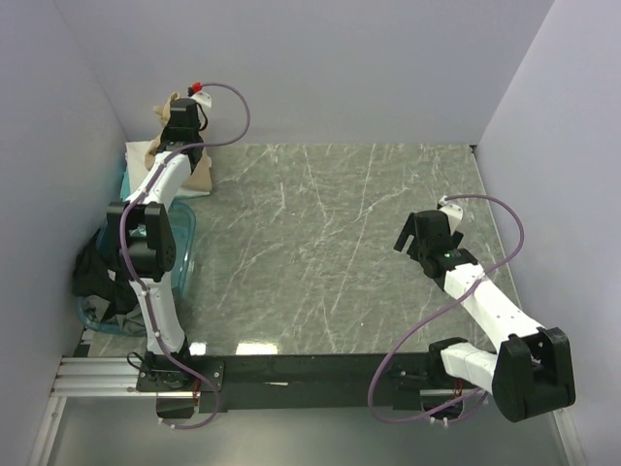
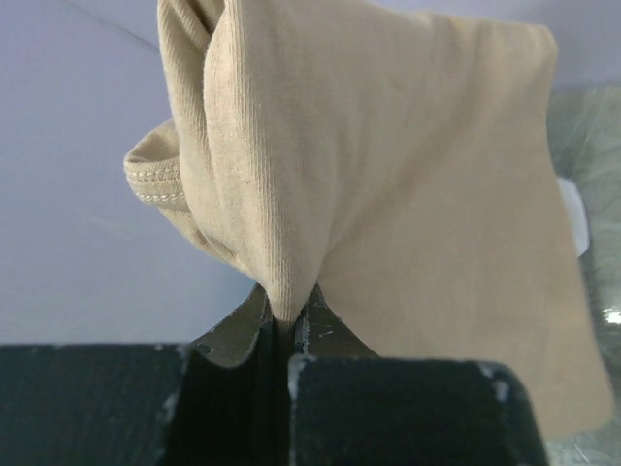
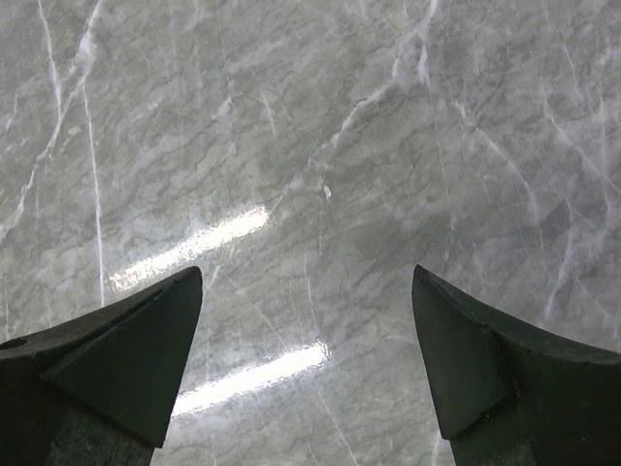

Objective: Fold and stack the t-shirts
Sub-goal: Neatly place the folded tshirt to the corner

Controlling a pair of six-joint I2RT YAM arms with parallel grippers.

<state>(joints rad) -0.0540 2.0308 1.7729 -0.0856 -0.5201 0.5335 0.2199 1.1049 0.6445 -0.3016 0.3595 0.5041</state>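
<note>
My left hand (image 1: pixel 182 120) is clamped tight on a thin pinch of the tan tee (image 2: pixel 388 194), held up in the air just beyond the far end of the teal tub (image 1: pixel 184 238). The rest of the cloth hangs in a broad smooth panel from that pinch, w/ a stitched hem (image 2: pixel 155 184) curling out on one side. My right hand (image 1: pixel 424 239) is spread wide apart, holding nothing, hovering over bare tabletop (image 1: pixel 320 223) well to the right of the tub. White tee: can't pick it out for sure. There's a pale patch (image 1: pixel 134 152) at the tub's far end, too unclear to call.

What could go wrong, as I judge it:
- The grip is only a narrow fold. A quick swing away from the tub could let the fabric slide out & drop.
- The tee is already folded, so if set down carelessly it could land crumpled & spoil the fold.
- The hanging tail may catch the tub rim & drag the tub along.
- My right hand is too far from the tub to help spread the cloth until I bring it over.
</note>
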